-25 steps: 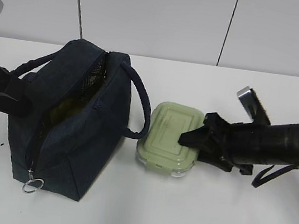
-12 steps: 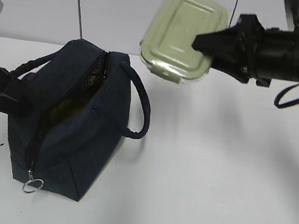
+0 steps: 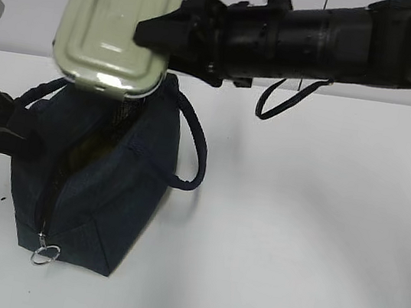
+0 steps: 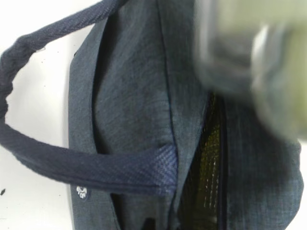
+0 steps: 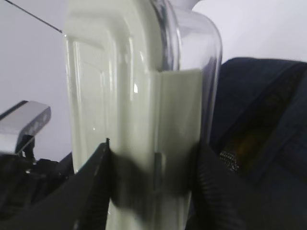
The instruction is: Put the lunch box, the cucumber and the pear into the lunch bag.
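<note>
White counter (image 3: 314, 255) and pale panelled wall frame our right claw (image 3: 150, 33), clamped on the smooth sage lid and glass of the lunch box (image 3: 115, 24), held tilted in the air above the open lunch bag (image 3: 101, 177). Coarse navy fabric, looped handles and a silver ring pull (image 3: 44, 254) lie below, and we cannot see our left claw's jaws, though they read closed.

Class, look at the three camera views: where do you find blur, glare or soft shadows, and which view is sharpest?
Left wrist view: the green-lidded glass lunch box is smeared by blur, while the navy fabric lunch bag stays sharp. Right wrist view: bright glare streaks run down the box's clear wall. Exterior view: sharpest overall, with only soft, faint shadows on the white table.
</note>
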You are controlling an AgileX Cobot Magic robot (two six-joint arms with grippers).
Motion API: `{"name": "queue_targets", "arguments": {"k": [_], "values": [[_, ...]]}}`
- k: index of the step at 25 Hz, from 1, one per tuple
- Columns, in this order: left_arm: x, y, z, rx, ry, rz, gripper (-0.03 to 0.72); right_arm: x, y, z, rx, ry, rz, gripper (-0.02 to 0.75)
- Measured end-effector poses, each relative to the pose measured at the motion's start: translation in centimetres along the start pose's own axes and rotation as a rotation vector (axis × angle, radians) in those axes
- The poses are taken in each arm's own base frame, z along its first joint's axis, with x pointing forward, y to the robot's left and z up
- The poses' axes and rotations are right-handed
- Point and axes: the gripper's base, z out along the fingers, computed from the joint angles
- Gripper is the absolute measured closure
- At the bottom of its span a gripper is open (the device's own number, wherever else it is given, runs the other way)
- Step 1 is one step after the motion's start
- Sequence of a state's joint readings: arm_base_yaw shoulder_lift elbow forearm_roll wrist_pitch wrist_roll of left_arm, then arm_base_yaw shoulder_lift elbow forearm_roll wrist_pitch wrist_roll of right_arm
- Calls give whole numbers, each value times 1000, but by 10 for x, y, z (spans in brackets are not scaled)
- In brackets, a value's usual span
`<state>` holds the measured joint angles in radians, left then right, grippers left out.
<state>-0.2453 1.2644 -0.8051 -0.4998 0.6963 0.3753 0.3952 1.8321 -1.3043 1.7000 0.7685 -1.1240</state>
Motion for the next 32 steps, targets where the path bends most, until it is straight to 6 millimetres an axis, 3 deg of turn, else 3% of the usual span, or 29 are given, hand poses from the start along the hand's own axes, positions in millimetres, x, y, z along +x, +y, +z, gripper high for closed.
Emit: {"name": "queue_targets", "arguments": {"k": [8, 16, 21, 32], "values": [[0, 0, 0, -3, -5, 1, 704, 25, -27, 1, 225, 248, 8, 400], [-3, 0, 0, -2, -32, -12, 704, 31, -32, -10, 383, 370, 2, 400], [-3, -1, 0, 6, -37, -21, 704, 34, -32, -10, 389, 391, 43, 402], [-2, -6, 1, 25, -25, -14, 704, 37, -16, 45, 276, 421, 22, 401]]}}
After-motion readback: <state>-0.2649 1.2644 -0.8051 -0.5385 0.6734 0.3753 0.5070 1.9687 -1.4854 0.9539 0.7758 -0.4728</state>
